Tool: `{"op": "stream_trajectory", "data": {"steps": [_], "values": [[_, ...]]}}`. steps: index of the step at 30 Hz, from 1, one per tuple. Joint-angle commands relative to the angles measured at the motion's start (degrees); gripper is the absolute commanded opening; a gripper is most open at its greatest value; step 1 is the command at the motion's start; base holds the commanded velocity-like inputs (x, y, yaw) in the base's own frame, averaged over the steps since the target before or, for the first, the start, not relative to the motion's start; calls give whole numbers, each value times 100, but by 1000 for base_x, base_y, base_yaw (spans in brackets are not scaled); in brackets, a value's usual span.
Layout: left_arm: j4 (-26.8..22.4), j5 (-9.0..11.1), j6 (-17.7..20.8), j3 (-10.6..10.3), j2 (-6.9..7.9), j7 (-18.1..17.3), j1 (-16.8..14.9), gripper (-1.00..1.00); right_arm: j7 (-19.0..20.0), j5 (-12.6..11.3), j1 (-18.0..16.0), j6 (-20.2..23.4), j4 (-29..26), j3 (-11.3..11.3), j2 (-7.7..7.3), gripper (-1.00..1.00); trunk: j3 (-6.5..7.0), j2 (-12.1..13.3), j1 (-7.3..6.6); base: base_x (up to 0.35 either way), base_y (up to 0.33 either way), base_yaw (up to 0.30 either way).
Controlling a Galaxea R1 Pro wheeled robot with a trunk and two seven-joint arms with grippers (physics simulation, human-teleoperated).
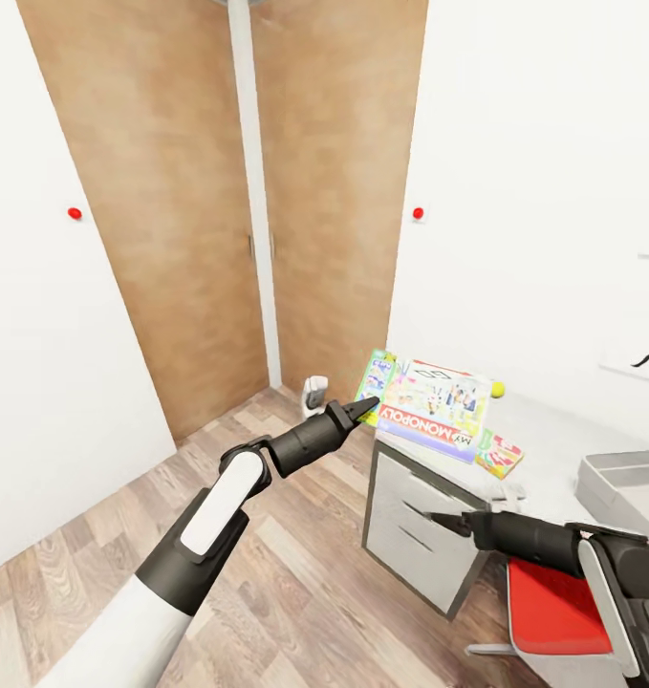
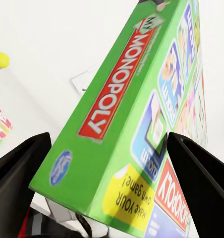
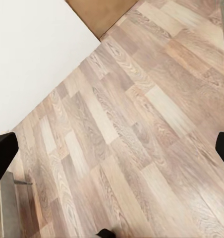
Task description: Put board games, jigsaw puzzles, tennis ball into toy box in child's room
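The white-green Monopoly board game (image 1: pixel 437 413) hangs tilted over the near corner of the pale grey table (image 1: pixel 553 435). My left gripper (image 1: pixel 360 409) is shut on its green edge, and in the left wrist view the box (image 2: pixel 127 124) fills the space between both fingers (image 2: pixel 18 173). A smaller yellow, green and red board game (image 1: pixel 499 456) lies flat on the table behind it. The tennis ball (image 1: pixel 497 389) rests by the wall and shows again as a small tennis ball (image 2: pixel 0 60). The toy box (image 1: pixel 618 470) stands at the far right. My right gripper (image 1: pixel 446 522) is open over the wood floor (image 3: pixel 127 139), holding nothing.
White drawer fronts (image 1: pixel 415 530) face me under the table's corner. A red chair (image 1: pixel 551 610) sits just below my right arm. Tall wooden doors (image 1: pixel 248 191) fill the back wall.
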Motion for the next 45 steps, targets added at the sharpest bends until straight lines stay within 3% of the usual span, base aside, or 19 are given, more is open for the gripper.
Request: {"op": "stream_trajectory", "data": {"steps": [1, 6, 13, 18, 19, 23, 27, 31, 37, 45], "values": [[-3, 25, 22, 4, -2, -3, -7, -100, 140, -49, -5, 48, -4, -52, -53, 100, -13, -13, 4, 8, 7, -282], [-5, 43, 28, -4, -2, -9, -10, -100, 668, -50, -5, 48, -9, -277, -229, 100, -13, -13, 4, 4, 4, -285], [-7, 25, 43, -8, 68, -58, 32, -100, 943, -51, -8, 48, -10, -559, -318, 100, -13, -13, 4, 1, 1, -287], [-8, 10, 52, 8, 479, -567, 111, -100, 1116, -53, -12, 48, -12, -771, -381, 100, -13, -13, 4, 0, 0, -288], [-8, 10, 52, 8, 479, -567, 111, -100, 1116, -53, -12, 48, -12, -771, -381, 100, -13, -13, 4, 0, 0, -288], [24, 3, 16, 16, 742, -997, 211, -100, 1247, -76, -13, 48, -12, -825, -476, 100, -13, -13, 4, 0, 0, -288], [49, -28, -24, 14, 869, -1270, 331, -100, 1393, -97, -14, 48, -12, -848, -529, 100, -13, -13, 4, 0, 0, -288], [86, -155, -71, 13, 907, -1451, 439, -100, 1448, -105, -16, 48, -12, -855, -548, 100, -13, -13, 4, 0, 0, -288], [366, -626, -254, 24, 943, -2020, 565, -100, 1517, -144, -23, 48, -12, -871, -645, 100, -13, -13, 4, 0, 0, -288], [925, -759, -530, 25, 928, -2446, 582, -100, 1819, -567, -14, 48, -12, -843, -829, 100, -13, -13, 4, 0, 0, -288]]}}
